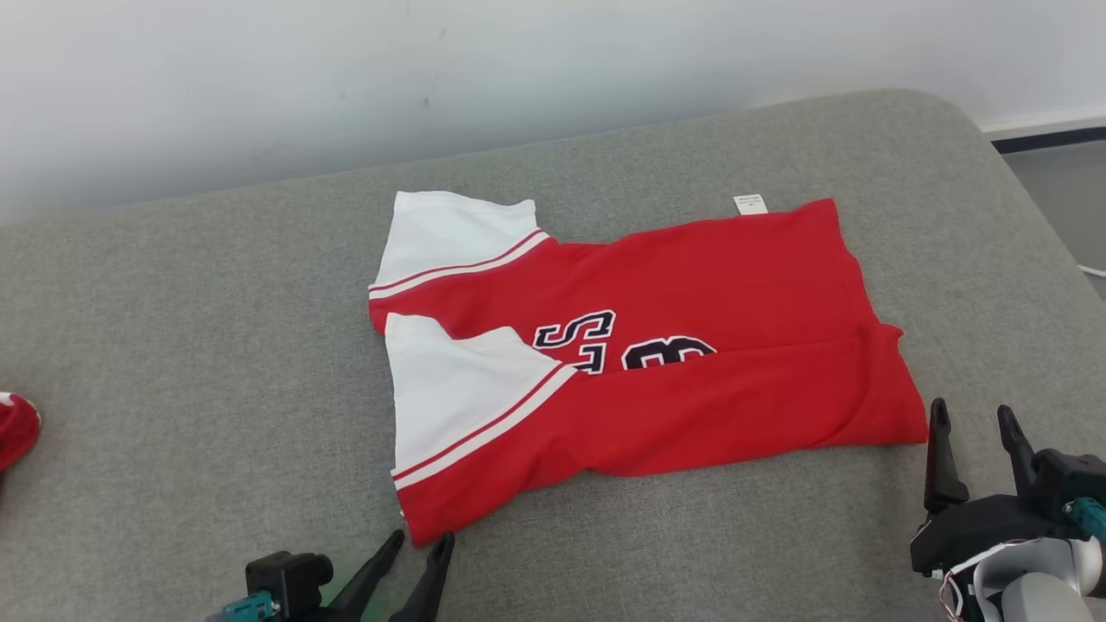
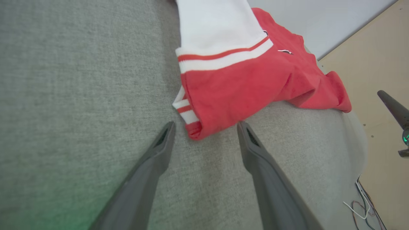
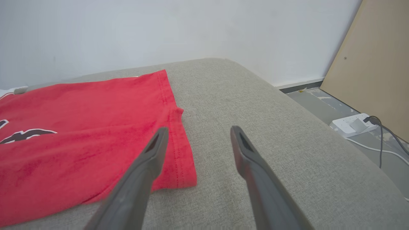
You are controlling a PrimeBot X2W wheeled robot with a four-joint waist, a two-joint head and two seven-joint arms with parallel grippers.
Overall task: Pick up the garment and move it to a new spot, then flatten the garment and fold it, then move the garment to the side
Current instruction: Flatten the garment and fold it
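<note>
1. Garment (image 1: 674, 276): a red jersey with 2 white sleeves (image 1: 445, 233), lying spread on a grey cushion (image 1: 199, 345), about at its middle, sleeves toward the left and hem toward the right.
2. The garment's near long side lies doubled over the body, and that flap covers the lower part of the dark, white-edged print (image 1: 596, 339).
3. A small white tag (image 1: 750, 204) sticks out past the garment's far edge.
4. The left gripper (image 1: 422, 537) hovers at the garment's near left corner. Its fingers are spread, and in the left wrist view that corner of the garment (image 2: 243, 83) reaches into the gap of the left gripper (image 2: 206, 124). The fingers clamp nothing.
5. The right gripper (image 1: 972, 410) is just beside the garment's near right corner, also spread wide and holding nothing. In the right wrist view 1 finger of the right gripper (image 3: 198, 128) crosses in front of the garment's (image 3: 80, 111) hem; whether it touches the cloth I cannot tell.
6. Well to the left of the garment, another red item (image 1: 15, 428) pokes in at the frame's edge.
7. Beyond the garment's hem side, off the cushion, a white power strip (image 3: 351, 124) lies on the floor by a leaning wooden board (image 3: 374, 64).
</note>
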